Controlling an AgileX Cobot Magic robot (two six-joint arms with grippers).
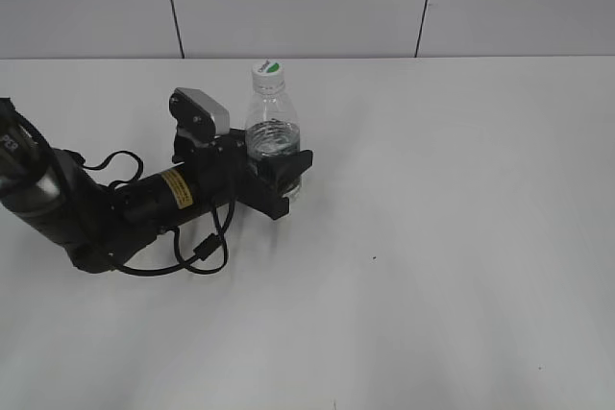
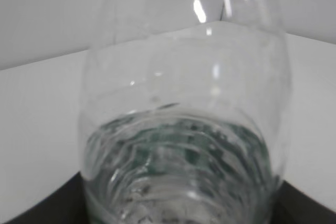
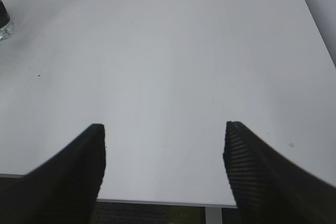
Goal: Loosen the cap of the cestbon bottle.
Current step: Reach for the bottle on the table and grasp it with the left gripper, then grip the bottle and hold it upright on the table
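Currently the left hand [image 1: 281, 178] is at the lower body of the cestbon bottle [image 1: 272, 132], which stands upright on the white tabletop [image 1: 452, 237], left of centre and toward the far edge in the exterior view. Black fingers [image 1: 276, 201] sit on both sides of the bottle's base, one on the near side, one behind to the right. Fingers look up against the plastic, but I can't tell whether they are actually clamped on it or just bracketing it; no visible squeeze or dent in the bottle.

Left wrist view: bottle fills the frame, very close. Clear ribbed wall, water in the lower part, green tint showing through the ribs. Dark edges of the hand show at both bottom corners, either side of the bottle.

The cap [image 1: 266, 69] is on the neck, white with a green patch on top, nothing touching it. Left arm comes in low from the left edge, lying nearly along the tabletop, cable looping beside it.

Right hand [image 3: 164, 153]: not in the exterior view. Its own wrist view shows both ribbed black fingers wide apart, nothing between them, bare tabletop below. A sliver of the bottle's base is at the far left edge of that view, well away from the right hand.
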